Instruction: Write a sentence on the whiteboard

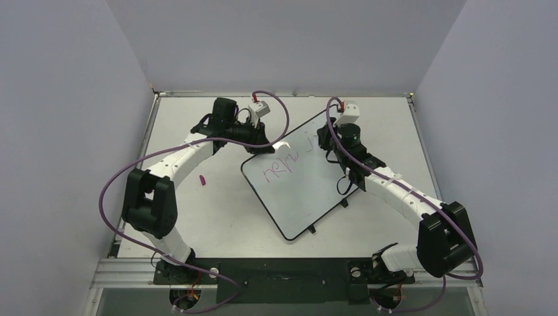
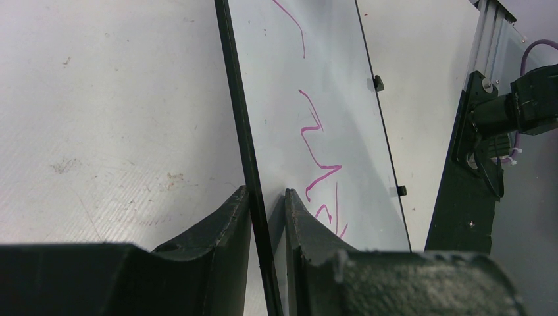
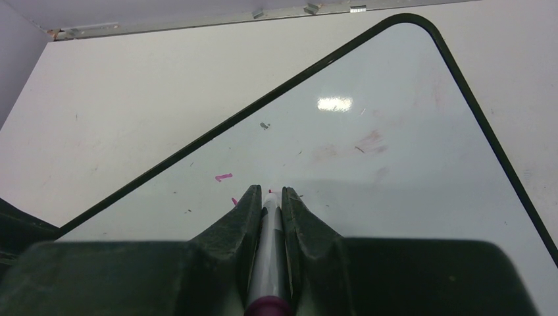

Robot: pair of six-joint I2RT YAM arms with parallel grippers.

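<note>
Whiteboard (image 1: 309,197) is held tilted on the table (image 1: 217,220), turned diagonally approx mid-table, w/ one corner pointing toward the far wall and its two small black tabs (image 1: 343,202) on the long edge facing the right arm.

The sentence (image 1: 279,166) is thin pink strokes in the upper-left part of the board, near the left arm. Only a short scrawl shows, and the words aren't legible.

Left gripper (image 2: 266,192) is at the board's left edge near the left corner. Its fingers are nearly closed, one each side of the thin black frame, pinching the whiteboard's rim (the wrist view shows the frame running straight up between them).

Right gripper (image 3: 270,191) is over the board's far corner area, fingers closed tight on a grey-bodied marker (image 3: 270,250) w/ a magenta band at its rear end. The marker tip pokes out just past the fingertips, right at the board surface. Can't tell if it actually touches. A short pink dash (image 3: 224,177) sits on the board just left of the tip.

A small pink piece (image 1: 203,179) lies on the table left of the board, apart from it, beside the left forearm.
</note>
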